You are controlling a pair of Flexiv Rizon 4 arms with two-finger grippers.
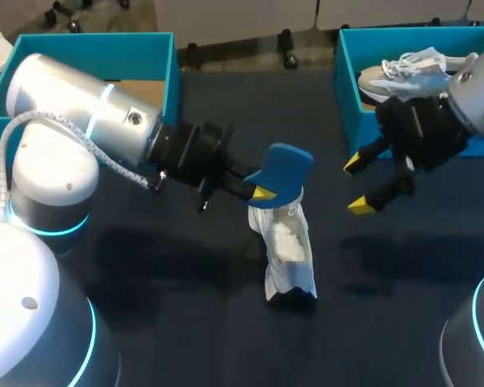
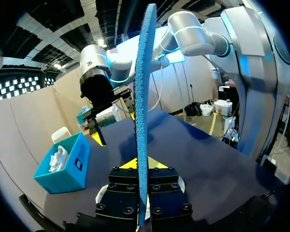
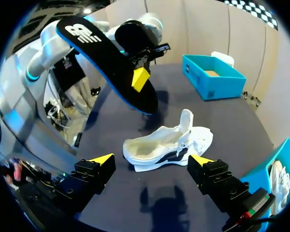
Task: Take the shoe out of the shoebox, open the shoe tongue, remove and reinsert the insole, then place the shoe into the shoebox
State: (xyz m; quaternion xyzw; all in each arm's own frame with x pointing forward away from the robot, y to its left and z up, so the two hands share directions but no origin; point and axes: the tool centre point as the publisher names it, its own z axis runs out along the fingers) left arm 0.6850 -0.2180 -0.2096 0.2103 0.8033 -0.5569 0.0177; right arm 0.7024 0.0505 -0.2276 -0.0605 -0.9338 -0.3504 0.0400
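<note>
Insole (image 1: 284, 171) clamped edge-on between fingers of left gripper (image 2: 144, 165), lifted off surface (image 1: 185, 322), just above shoe (image 1: 289, 251). Shoe set mid-surface, tongue raised, opening bared. Right gripper (image 3: 152, 159) poised near right box (image 1: 344, 89), shoe ahead of it, fingers spread wide, nothing gripped. Second shoe (image 1: 415, 68) seen inside right box. Left box (image 1: 89, 47) placed at far left corner, behind left arm
</note>
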